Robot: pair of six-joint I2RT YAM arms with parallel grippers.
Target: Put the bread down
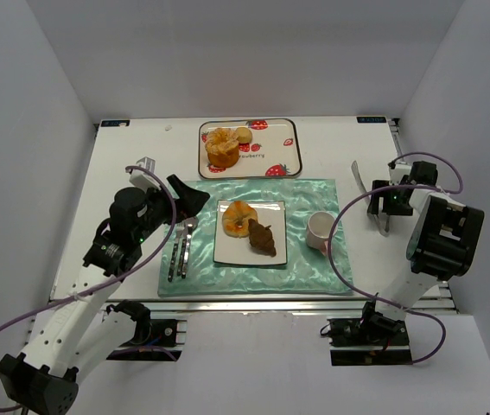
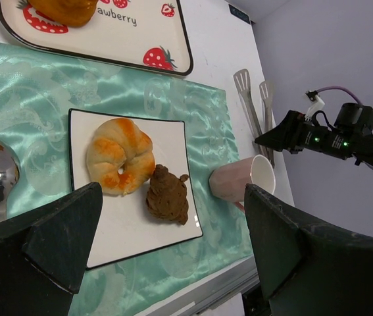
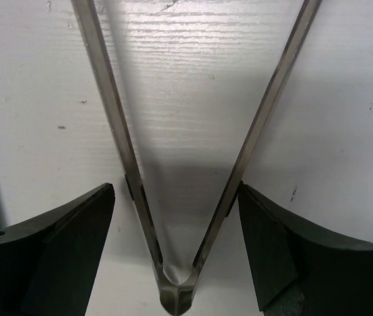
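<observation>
A golden croissant (image 1: 239, 216) and a dark brown bread (image 1: 262, 238) lie on a white square plate (image 1: 227, 252) on the green mat. In the left wrist view the croissant (image 2: 119, 155) and brown bread (image 2: 167, 193) lie side by side. More bread (image 1: 221, 147) sits on the strawberry tray (image 1: 275, 143) at the back. My left gripper (image 1: 188, 194) is open and empty, up-left of the plate, looking down over it (image 2: 173, 191). My right gripper (image 1: 384, 204) is open and straddles the hinge end of metal tongs (image 3: 176, 289) lying on the table; its right finger touches a tong arm.
A pink cup (image 1: 321, 231) stands on the mat right of the plate. A fork and spoon (image 1: 180, 248) lie left of the plate. The tongs (image 1: 359, 180) lie on the white table right of the mat. White walls enclose the table.
</observation>
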